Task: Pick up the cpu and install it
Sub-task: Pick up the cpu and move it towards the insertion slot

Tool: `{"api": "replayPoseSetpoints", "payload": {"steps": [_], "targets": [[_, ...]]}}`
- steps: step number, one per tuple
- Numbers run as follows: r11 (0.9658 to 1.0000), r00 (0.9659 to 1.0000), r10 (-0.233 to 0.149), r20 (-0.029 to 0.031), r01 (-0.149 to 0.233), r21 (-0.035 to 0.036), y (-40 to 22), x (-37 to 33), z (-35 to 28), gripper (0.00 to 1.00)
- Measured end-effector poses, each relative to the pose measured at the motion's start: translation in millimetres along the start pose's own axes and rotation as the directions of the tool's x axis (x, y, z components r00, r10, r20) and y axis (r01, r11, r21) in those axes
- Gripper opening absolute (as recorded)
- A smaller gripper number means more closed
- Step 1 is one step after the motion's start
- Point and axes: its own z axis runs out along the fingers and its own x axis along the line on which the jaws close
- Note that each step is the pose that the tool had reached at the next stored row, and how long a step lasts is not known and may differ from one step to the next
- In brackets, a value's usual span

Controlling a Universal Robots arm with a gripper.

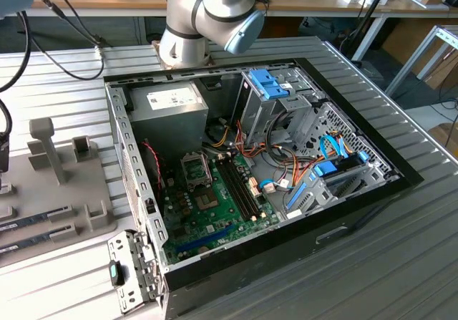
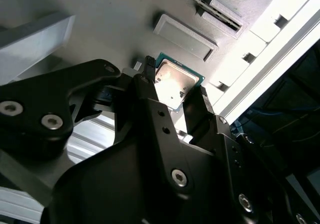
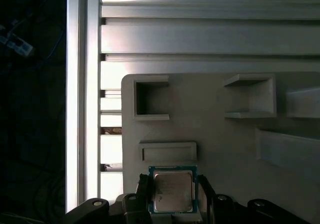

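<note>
In the first wrist view the gripper (image 3: 173,199) was closed on the cpu (image 3: 172,189) — its two black fingers (image 3: 143,191) stood against opposite green edges of the chip. The cpu was level, silver top up, at the grey holder plate (image 3: 220,144), near the plate's edge that borders the ribbed metal table (image 3: 200,38) and just beside a low rectangular block (image 3: 167,151). Whether it touched the plate or hung just above it, I could not tell. In the exterior view the open computer case (image 1: 286,238) stood on the table beside the plate — the green board (image 1: 215,209) inside it.
</note>
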Motion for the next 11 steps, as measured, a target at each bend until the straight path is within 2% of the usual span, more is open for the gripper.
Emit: {"api": "replayPoseSetpoints", "payload": {"steps": [11], "targets": [[1.0,1.0,0.0,0.0001,0.0,-0.0031,0.2,-0.2,-7.6,0.47]]}}
